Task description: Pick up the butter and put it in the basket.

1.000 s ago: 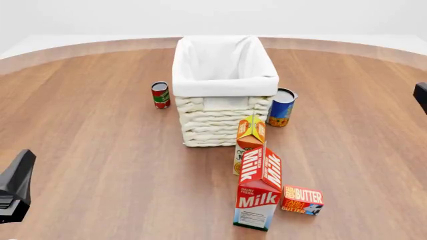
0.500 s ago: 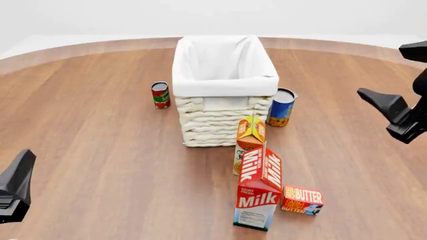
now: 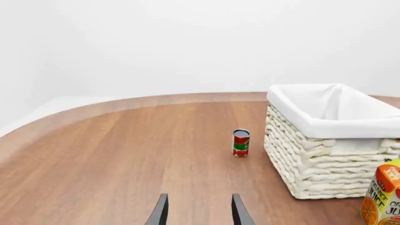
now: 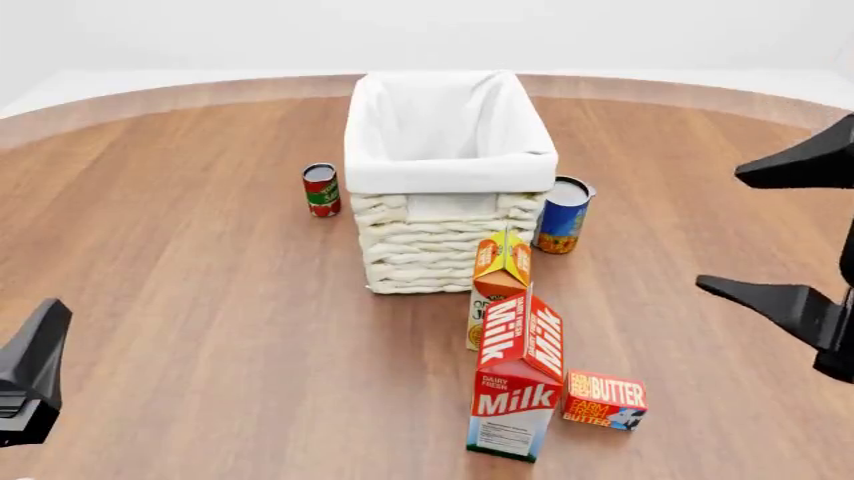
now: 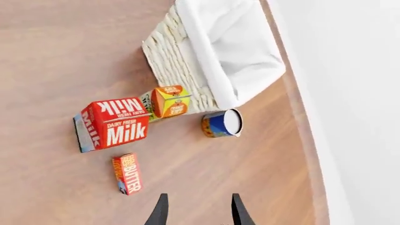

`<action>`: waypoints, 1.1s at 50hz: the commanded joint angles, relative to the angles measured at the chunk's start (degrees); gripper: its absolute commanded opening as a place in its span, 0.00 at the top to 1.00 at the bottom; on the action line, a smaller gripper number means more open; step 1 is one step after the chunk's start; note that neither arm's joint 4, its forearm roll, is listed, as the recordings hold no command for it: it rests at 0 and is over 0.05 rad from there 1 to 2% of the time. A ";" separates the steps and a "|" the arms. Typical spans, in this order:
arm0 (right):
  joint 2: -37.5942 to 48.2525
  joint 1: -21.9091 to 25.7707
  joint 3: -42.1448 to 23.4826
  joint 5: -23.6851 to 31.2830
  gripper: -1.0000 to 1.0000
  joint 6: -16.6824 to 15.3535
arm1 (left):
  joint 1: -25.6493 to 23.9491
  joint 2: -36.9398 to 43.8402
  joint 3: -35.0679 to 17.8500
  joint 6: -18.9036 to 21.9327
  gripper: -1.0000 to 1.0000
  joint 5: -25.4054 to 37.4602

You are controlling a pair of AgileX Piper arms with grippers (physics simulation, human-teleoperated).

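Swung nearer, the right hand (image 4: 781, 235) gapes wide beside one butter (image 4: 605, 400), one basket (image 4: 441, 160), two cartons.

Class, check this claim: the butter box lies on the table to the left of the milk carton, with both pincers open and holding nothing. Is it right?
One detail is wrong. The front view shows the butter to the right of the milk carton, not the left. The rest holds: it lies on the table, and the left pincer and right pincer are open and empty.
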 commanded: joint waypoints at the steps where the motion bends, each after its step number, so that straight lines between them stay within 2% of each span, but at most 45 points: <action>1: -2.25 5.01 -0.24 9.46 0.00 -3.40 | 0.00 0.00 0.00 0.00 0.00 0.00; 2: -1.97 3.57 0.17 8.94 0.00 -4.99 | 0.00 0.00 0.00 0.00 0.00 0.00; 5: -1.53 3.54 -0.41 9.26 0.00 -4.65 | 0.00 0.00 0.00 0.00 0.00 0.00; 6: -1.65 2.42 0.56 9.03 0.00 -6.11 | 0.00 0.00 0.00 0.00 0.00 0.00; 7: -1.64 2.51 1.28 10.26 0.00 -5.99 | 0.00 0.00 0.00 0.00 0.00 0.00; 8: -2.26 1.80 2.65 10.35 0.00 -7.52 | 0.00 0.00 0.00 0.00 0.00 0.00; 10: -2.41 1.39 3.37 10.58 0.00 -8.26 | 0.00 0.00 0.00 0.00 0.00 0.00; 15: -2.02 1.82 2.98 10.85 0.00 -7.93 | 0.00 0.00 0.00 0.00 0.00 0.00; 21: -2.17 -0.30 6.39 9.76 0.00 -10.51 | 0.00 0.00 0.00 0.00 0.00 0.00; 28: -2.06 -1.28 9.57 8.81 0.00 -11.47 | 0.00 0.00 0.00 0.00 0.00 0.00; 40: -0.08 0.16 14.89 4.91 0.00 -8.66 | 0.00 0.00 0.00 0.00 0.00 0.00; 44: 1.13 1.66 15.38 4.08 0.00 -6.17 | 0.00 0.00 0.00 0.00 0.00 0.00; 49: 2.69 2.25 15.91 2.82 0.00 -4.53 | 0.00 0.00 0.00 0.00 0.00 0.00; 55: 3.37 1.94 16.92 1.83 0.00 -4.34 | 0.00 0.00 0.00 0.00 0.00 0.00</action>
